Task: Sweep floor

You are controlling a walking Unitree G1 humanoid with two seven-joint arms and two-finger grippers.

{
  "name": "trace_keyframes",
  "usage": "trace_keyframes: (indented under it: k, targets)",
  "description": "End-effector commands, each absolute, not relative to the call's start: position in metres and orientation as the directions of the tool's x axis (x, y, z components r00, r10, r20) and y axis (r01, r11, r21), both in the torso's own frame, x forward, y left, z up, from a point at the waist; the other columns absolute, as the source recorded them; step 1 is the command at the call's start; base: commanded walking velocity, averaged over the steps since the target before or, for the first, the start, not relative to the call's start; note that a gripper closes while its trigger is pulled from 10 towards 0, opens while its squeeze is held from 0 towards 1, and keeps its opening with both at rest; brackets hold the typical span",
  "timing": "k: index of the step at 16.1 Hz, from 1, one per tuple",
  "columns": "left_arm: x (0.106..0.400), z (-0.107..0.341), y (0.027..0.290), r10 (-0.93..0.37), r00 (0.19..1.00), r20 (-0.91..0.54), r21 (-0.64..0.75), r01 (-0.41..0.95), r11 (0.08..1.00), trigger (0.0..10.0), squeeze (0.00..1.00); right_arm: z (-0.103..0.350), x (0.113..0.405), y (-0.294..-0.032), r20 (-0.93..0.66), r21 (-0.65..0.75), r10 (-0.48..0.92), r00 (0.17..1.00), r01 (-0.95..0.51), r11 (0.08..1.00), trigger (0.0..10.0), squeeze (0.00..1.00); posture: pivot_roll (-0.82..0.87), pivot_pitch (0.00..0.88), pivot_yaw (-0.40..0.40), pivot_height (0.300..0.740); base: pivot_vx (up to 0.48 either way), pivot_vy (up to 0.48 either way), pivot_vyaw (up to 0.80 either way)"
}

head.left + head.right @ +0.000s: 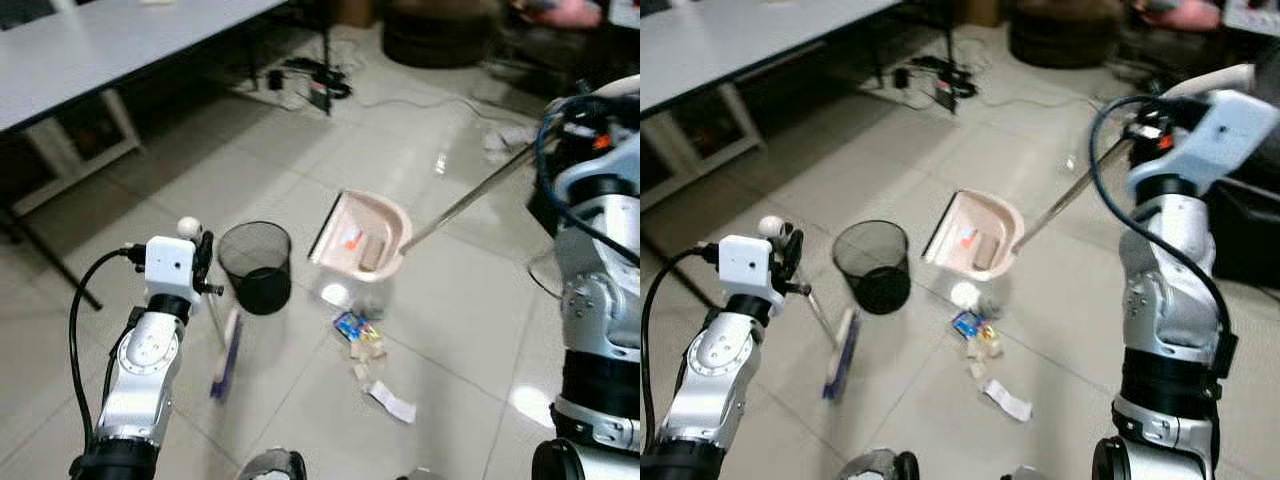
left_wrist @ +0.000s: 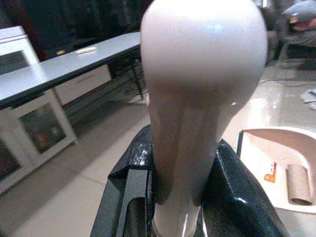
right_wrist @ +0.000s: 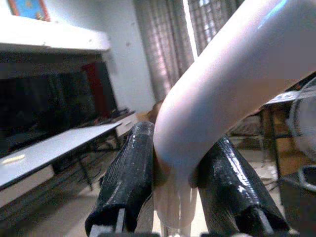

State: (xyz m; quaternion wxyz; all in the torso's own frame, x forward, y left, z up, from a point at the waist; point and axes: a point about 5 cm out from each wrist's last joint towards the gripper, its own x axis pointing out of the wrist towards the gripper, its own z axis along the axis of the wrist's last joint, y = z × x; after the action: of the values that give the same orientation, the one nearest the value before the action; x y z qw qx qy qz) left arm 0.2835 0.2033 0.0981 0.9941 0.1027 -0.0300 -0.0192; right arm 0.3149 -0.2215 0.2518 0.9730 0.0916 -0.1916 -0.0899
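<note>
Dustpan (image 1: 362,238) holds a cardboard tube (image 1: 374,251) and orange scrap — left gripper (image 2: 180,197) clamps the broom handle (image 2: 197,98), right gripper (image 3: 177,197) clamps the dustpan handle (image 3: 222,94)

Above the tiled floor (image 1: 790,190) a pale pink dustpan (image 1: 975,233) hangs tilted, a cardboard tube (image 1: 988,250) and an orange scrap inside it — its long handle (image 1: 1065,198) runs up to the right arm. Just beside it stands a black mesh wastebasket (image 1: 872,265). Litter (image 1: 983,355) lies below the pan. The left gripper (image 1: 790,262) holds a broom (image 1: 838,350) — head on the floor.
</note>
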Motion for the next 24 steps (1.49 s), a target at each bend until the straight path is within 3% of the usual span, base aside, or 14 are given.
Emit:
trace_keyframes:
  k: [1, 6, 18, 24]
  targets:
    - [0.282, 0.108, 0.207, -0.026, 0.995, 0.100, 0.220, 0.004, 0.975, 10.0, 0.00, 0.265, 0.316, -0.217, 0.393, 0.214, -0.201, 0.898, 0.123, 0.969, 10.0, 0.00, -0.04, 0.000, 0.061, 0.740, 0.285, 0.000, 0.80]
    - [0.270, 0.099, 0.207, -0.015, 0.998, 0.069, 0.225, -0.001, 0.974, 10.0, 0.00, 0.260, 0.320, -0.221, 0.373, 0.248, -0.220, 0.901, 0.132, 0.960, 10.0, 0.00, -0.02, 0.000, 0.045, 0.740, 0.336, 0.000, 0.08]
    - [0.276, 0.100, 0.197, -0.002, 0.998, 0.061, 0.209, -0.011, 0.978, 10.0, 0.00, 0.251, 0.327, -0.219, 0.345, 0.265, -0.212, 0.915, 0.122, 0.957, 10.0, 0.00, -0.02, 0.000, 0.025, 0.740, 0.356, 0.000, 0.00]
    - [0.277, 0.100, 0.199, 0.010, 0.998, 0.057, 0.203, -0.022, 0.979, 10.0, 0.00, 0.252, 0.328, -0.222, 0.351, 0.281, -0.227, 0.908, 0.129, 0.951, 10.0, 0.00, -0.03, 0.000, 0.033, 0.740, 0.369, 0.000, 0.41]
